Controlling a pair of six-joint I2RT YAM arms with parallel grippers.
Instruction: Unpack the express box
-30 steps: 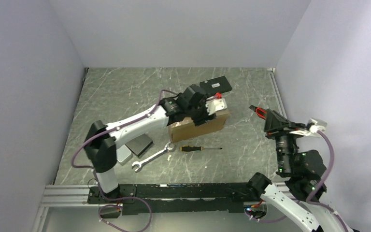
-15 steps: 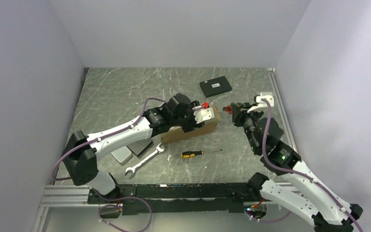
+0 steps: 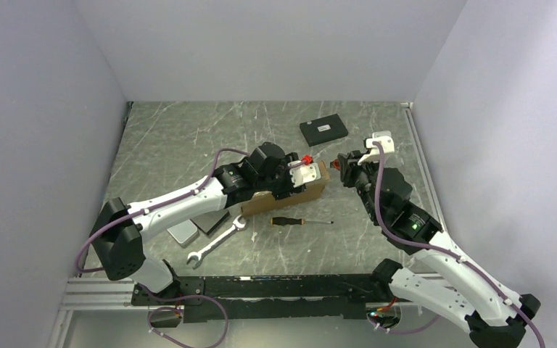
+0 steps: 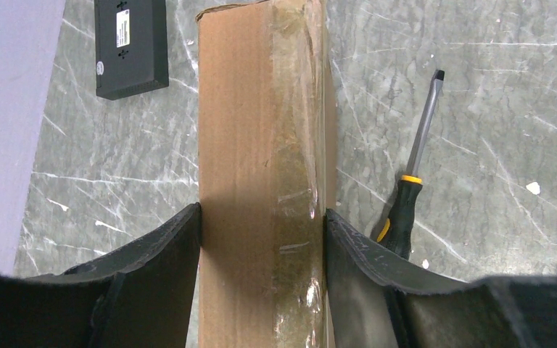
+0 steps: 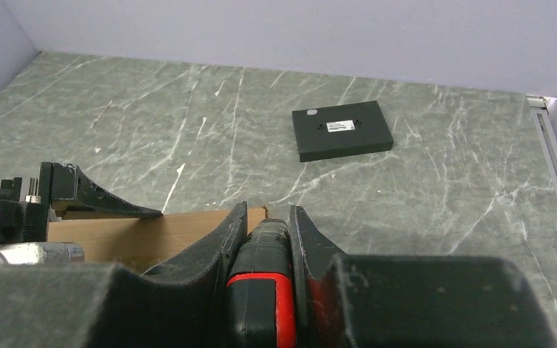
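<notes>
The express box [image 3: 315, 190] is a brown cardboard mailer standing on a long edge mid-table, its taped narrow side [image 4: 261, 130] facing up. My left gripper [image 3: 299, 176] comes down over it, and in the left wrist view my left gripper [image 4: 262, 225] is shut on the box, both black fingers pressed to its faces. My right gripper [image 3: 344, 162] sits just off the box's right end. It is shut on a black and red tool handle [image 5: 264, 283], and the right gripper [image 5: 267, 217] points its tip at the box's end corner [image 5: 181, 233].
A small black labelled box [image 3: 323, 130] lies at the back. A black and yellow screwdriver [image 3: 301, 221] and a silver wrench [image 3: 216, 243] lie in front of the cardboard. A dark grey slab [image 3: 210, 220] and a silver plate [image 3: 182, 232] sit left. Walls close three sides.
My right arm has swung in from the right wall to the box's right end with the tool. My left arm has drawn the box slightly nearer.
</notes>
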